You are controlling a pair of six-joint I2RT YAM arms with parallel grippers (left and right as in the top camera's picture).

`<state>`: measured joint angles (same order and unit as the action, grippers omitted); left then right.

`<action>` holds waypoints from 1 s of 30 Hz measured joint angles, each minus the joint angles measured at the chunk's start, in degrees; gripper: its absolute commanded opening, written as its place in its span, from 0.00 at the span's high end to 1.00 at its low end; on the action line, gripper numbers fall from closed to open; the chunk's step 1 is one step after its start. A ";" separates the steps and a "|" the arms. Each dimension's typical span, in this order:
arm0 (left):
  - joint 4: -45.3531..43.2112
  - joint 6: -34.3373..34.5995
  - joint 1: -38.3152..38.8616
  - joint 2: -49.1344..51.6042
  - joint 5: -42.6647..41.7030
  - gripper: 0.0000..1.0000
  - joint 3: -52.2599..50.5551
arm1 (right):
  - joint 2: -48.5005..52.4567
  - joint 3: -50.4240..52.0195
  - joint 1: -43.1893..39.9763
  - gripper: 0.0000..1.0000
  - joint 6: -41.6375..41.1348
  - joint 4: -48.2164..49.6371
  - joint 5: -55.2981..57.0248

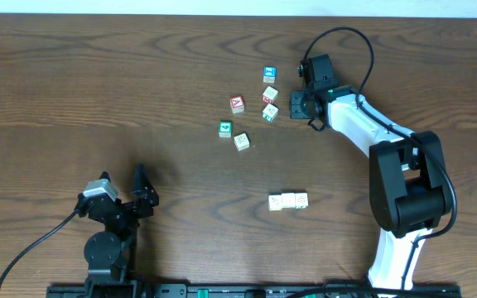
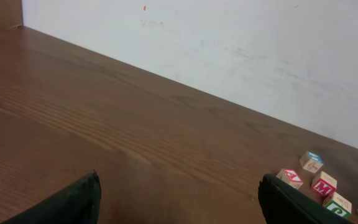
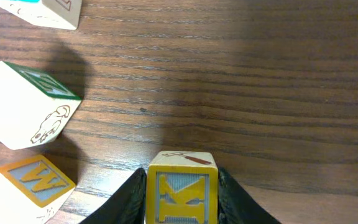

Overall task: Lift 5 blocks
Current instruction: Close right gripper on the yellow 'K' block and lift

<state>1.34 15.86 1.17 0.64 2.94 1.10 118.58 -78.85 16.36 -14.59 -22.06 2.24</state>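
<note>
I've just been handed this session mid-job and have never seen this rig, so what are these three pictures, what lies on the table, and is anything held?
You are looking at two robot arms at a brown wooden table. The last picture is from a fixed camera overhead; the other two come from cameras on each wrist.

The left end effector sits near the front edge with its jaws wide open and nothing between them.

The right end effector reaches into a loose cluster of small wooden alphabet cubes. Its wrist camera shows its fingers on both sides of a yellow-faced cube marked K, which sits on the table. Whether they already press on it, I cannot tell.

Nearer the front, three cream-faced cubes lie in a tight row.
</note>
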 measured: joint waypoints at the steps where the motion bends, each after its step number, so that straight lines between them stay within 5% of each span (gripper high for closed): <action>1: 0.00 0.00 0.00 0.00 0.00 0.19 0.00 | 0.00 -0.02 0.00 0.73 0.00 -0.09 -0.11; 18: 0.00 0.00 0.00 0.00 0.00 0.18 0.00 | -2.03 -0.66 0.00 0.93 0.00 -6.45 -0.35; 30: 0.00 0.00 0.00 0.00 0.00 0.19 0.00 | -20.17 -0.94 0.00 0.99 0.85 -22.69 -0.09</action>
<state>1.34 15.86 1.17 0.64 2.94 1.10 98.41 -79.79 16.36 -13.74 -44.75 2.15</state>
